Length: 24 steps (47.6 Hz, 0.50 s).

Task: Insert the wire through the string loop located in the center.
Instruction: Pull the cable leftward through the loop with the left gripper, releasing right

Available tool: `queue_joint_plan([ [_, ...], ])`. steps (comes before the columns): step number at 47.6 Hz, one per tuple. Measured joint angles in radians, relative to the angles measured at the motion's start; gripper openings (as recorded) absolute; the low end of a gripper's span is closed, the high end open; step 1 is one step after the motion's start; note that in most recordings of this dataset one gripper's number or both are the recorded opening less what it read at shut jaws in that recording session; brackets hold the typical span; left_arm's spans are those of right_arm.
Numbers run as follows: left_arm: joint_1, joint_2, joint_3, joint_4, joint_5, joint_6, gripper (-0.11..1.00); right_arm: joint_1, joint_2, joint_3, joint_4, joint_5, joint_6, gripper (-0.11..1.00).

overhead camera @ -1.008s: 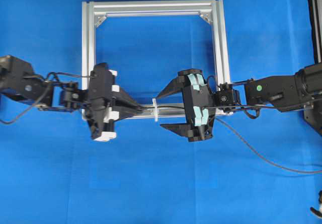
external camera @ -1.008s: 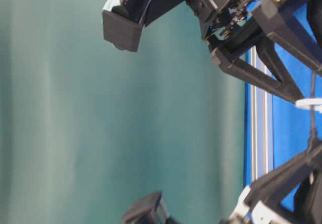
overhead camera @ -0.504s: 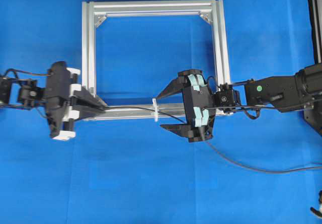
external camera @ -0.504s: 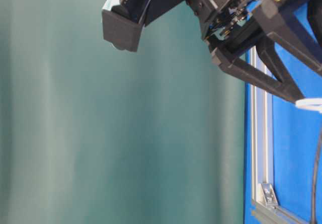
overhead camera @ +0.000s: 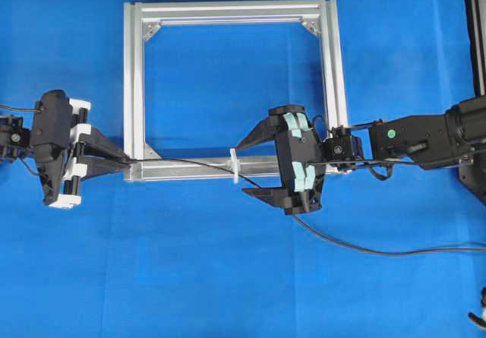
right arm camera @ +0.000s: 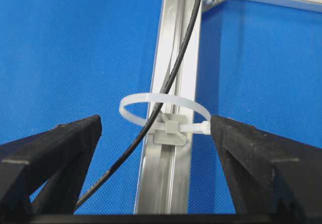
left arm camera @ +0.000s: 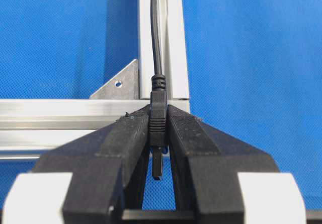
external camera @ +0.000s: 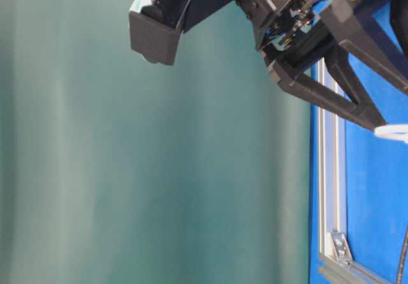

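The wire (overhead camera: 182, 162) runs from my left gripper (overhead camera: 127, 162) along the near bar of the frame, through the white string loop (overhead camera: 235, 165) and on under my right gripper (overhead camera: 244, 167). Seen from the left wrist, the left gripper (left arm camera: 158, 112) is shut on the wire's dark plug (left arm camera: 158, 118), just off the frame's corner, and the wire (left arm camera: 157, 32) leads away along the bar. From the right wrist, the wire (right arm camera: 173, 78) passes inside the string loop (right arm camera: 166, 98). The right gripper (right arm camera: 156, 123) stands open on either side of the loop, holding nothing.
The square aluminium frame (overhead camera: 133, 87) lies on the blue cloth. Wire slack (overhead camera: 380, 251) trails off to the right. A black stand (overhead camera: 474, 26) rises at the right edge. The table-level view shows the right gripper's finger (external camera: 331, 99), the frame bar (external camera: 331, 169) and the loop (external camera: 392, 131).
My left gripper has drawn back to the left, past the frame's corner, pulling the wire further through the loop. The slack on the right has flattened. The right arm has not moved.
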Motion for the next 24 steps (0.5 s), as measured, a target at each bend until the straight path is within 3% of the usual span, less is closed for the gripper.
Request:
queue_joint_plan([
  [20,0.002,-0.002,0.0,0.0,0.009,-0.006,0.08,0.002,-0.005,0.0,0.0,0.0,0.0,0.97],
  [24,0.005,-0.002,-0.002,0.0,0.025,-0.006,0.23,0.0,-0.008,0.0,0.0,0.0,0.0,0.97],
])
